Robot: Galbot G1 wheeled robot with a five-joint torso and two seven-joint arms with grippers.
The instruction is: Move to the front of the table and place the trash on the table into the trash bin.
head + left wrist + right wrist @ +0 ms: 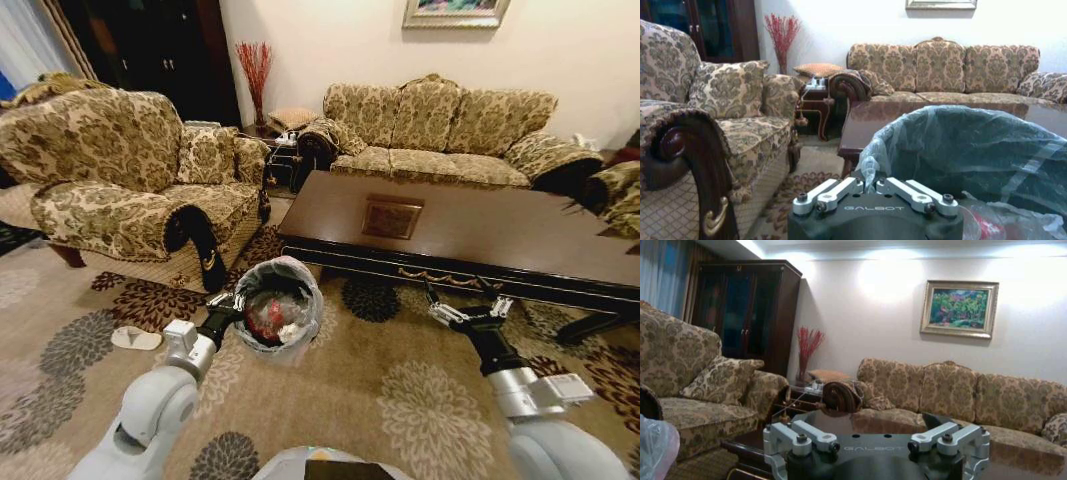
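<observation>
Left gripper [222,300] sat closed on the bag rim of the bin [305,300], w/ red-and-white trash [268,316] inside, past its fingertips. Right gripper [466,300] hung open by the table [480,230] edge, nothing btwn its 2 fingers.

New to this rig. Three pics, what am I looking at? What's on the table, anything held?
It is a wheeled robot with two arms. The wide picture comes from its head camera; the other two come from cameras on each wrist. The left claw is shut on the grey-white liner rim of the small round black trash bin, which has red-and-white rubbish inside. The right claw hangs open and holds nothing, in front of the glossy dark brown wooden coffee table. I see no trash on the tabletop.
</observation>
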